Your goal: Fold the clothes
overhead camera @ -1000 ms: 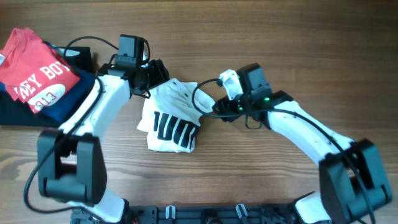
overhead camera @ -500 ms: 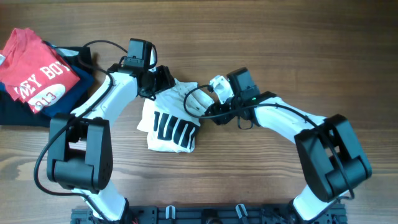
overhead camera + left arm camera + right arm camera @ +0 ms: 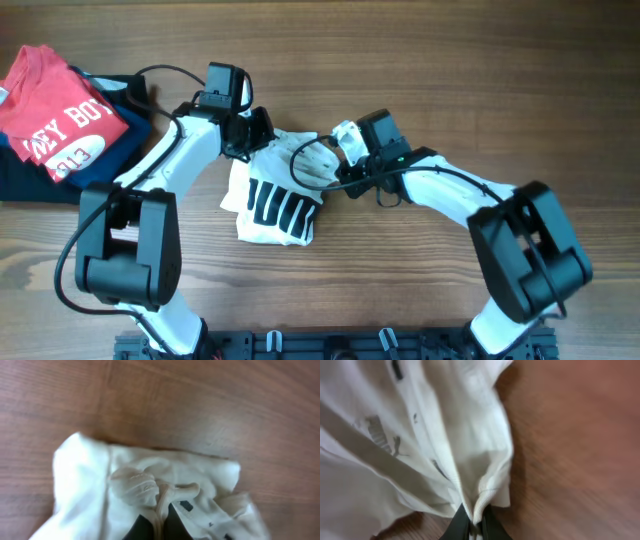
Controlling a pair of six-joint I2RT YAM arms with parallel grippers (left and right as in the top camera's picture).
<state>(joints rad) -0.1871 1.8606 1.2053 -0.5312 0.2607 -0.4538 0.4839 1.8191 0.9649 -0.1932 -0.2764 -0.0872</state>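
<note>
The right gripper (image 3: 476, 527) pinches a ribbed edge of the white T-shirt (image 3: 415, 460), which bunches leftward over the wooden table (image 3: 575, 445); blurred dark marks are perhaps print.

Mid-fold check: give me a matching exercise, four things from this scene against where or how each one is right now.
Things:
1 white T-shirt
2 red shirt
3 left gripper
4 right gripper

States:
a on dark clothes, far left
b shut on the T-shirt's right side
c bunched in the middle of the table, stripes up
d shut on the T-shirt's far left edge

Pairs: 1-c, 2-a, 3-d, 4-b
</note>
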